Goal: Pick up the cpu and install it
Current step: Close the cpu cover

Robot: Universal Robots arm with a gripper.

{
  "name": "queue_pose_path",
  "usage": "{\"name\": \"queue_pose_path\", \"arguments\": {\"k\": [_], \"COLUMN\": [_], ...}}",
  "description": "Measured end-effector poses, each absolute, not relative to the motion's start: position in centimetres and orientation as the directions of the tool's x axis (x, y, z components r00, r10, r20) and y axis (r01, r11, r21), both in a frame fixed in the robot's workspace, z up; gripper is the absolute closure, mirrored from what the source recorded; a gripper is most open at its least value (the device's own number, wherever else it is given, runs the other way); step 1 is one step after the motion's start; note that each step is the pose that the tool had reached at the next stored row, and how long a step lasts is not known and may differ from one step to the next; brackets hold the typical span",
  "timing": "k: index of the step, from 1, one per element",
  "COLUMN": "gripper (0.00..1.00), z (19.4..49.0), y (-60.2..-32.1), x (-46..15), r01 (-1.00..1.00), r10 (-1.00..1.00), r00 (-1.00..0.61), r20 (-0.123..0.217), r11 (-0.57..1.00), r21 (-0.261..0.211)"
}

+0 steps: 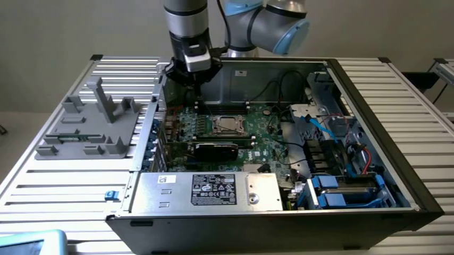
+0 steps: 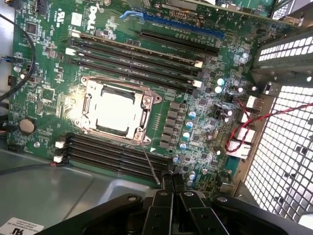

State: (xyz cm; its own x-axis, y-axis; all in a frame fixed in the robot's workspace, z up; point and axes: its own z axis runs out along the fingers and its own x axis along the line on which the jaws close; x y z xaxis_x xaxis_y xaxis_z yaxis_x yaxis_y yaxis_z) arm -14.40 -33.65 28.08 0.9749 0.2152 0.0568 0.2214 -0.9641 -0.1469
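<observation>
Hovering clenched and empty just beside the socket (image 2: 87, 105), your hand (image 2: 172, 180) stood clear of the cpu (image 2: 115, 110) lying inside it; you likely needed it flat and square.

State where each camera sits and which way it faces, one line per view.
Exterior view: raised off the arm, looking down into the open computer case; arm and gripper show.
Wrist view: on the wrist, looking along the shut gripper at the motherboard.
Shared: the cpu in its socket, the motherboard and the gripper.
</observation>
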Motion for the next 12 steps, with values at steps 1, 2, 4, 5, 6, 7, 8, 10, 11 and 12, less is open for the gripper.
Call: {"name": "queue_pose_path", "arguments": {"k": [1, 2, 4, 5, 6, 7, 8, 10, 11, 12], "gripper": [0.88, 0.88, 0.88, 0.88, 0.88, 0.88, 0.88, 0.88, 0.88, 0.88], "z": [28.0, 27.9, 27.8, 27.7, 27.6, 27.5, 27.4, 27.2, 27.1, 27.0], "y": [-33.7, -33.6, -33.7, -33.7, -33.7, -33.7, -33.6, -33.6, -33.6, -33.6], "x": [-14.4, -14.4, -14.4, -14.4, -14.4, -14.4, -14.4, -14.4, -14.4, -14.5], "r01": [0.215, 0.209, 0.195, 0.187, 0.179, 0.172, 0.164, 0.151, 0.145, 0.141], "r10": [0.209, 0.203, 0.189, 0.181, 0.174, 0.166, 0.159, 0.145, 0.139, 0.135], "r00": [0.976, 0.978, 0.981, 0.982, 0.983, 0.985, 0.986, 0.988, 0.989, 0.990], "r20": [0.055, 0.054, 0.052, 0.052, 0.051, 0.051, 0.051, 0.050, 0.050, 0.049], "r11": [-0.965, -0.967, -0.970, -0.971, -0.972, -0.974, -0.975, -0.977, -0.978, -0.979], "r21": [-0.147, -0.148, -0.148, -0.149, -0.149, -0.149, -0.149, -0.150, -0.150, -0.150]}}
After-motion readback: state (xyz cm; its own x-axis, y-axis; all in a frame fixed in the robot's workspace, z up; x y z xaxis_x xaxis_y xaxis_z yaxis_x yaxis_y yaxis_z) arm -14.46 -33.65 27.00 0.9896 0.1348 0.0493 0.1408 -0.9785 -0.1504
